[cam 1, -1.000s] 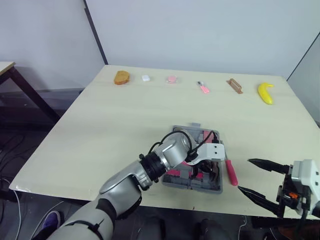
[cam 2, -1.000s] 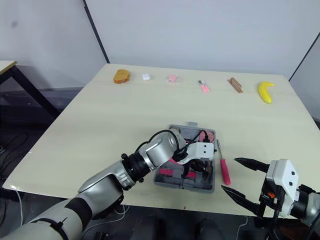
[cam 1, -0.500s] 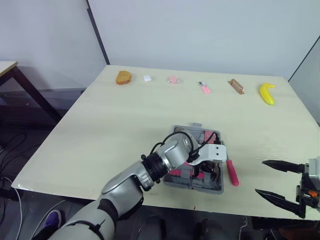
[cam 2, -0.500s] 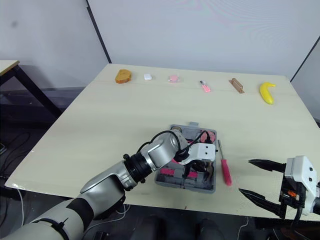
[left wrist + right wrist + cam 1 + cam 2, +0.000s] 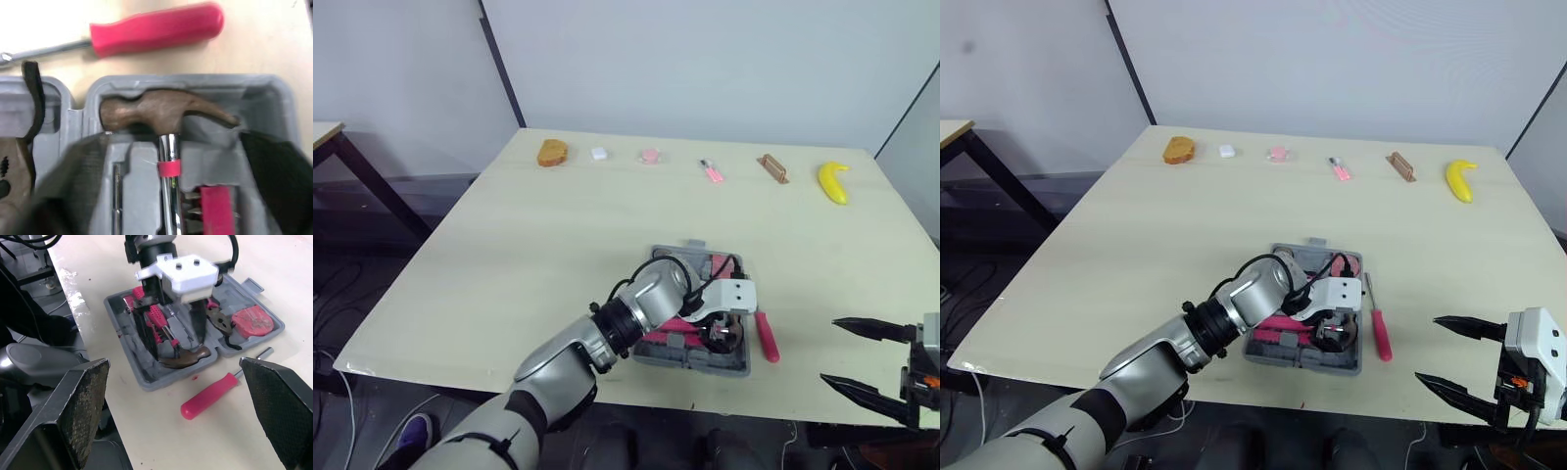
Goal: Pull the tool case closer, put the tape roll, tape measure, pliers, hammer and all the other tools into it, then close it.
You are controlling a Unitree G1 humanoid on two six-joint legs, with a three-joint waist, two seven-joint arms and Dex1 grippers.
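Note:
The grey tool case (image 5: 741,364) lies open near the table's front edge. My left gripper (image 5: 175,348) reaches down into it, open, with a finger (image 5: 148,335) on either side of the hammer's shaft. The hammer (image 5: 166,111) rests in its moulded slot, brown head toward the case's end wall. Pliers (image 5: 220,322) and a red tape measure (image 5: 252,320) lie in the other half. On the table just right of the case is a red-handled screwdriver (image 5: 766,336). My right gripper (image 5: 828,350) hangs open and empty over the front right of the table.
Along the far edge sit a brown bun (image 5: 551,152), a small white piece (image 5: 599,154), a pink piece (image 5: 650,156), a small pink tool (image 5: 712,173), a brown block (image 5: 772,167) and a banana (image 5: 833,182). The front edge runs just below the case.
My left gripper's fingers have spread apart over the hammer, which lies in the case. The right gripper has drawn back to the right, away from the case.

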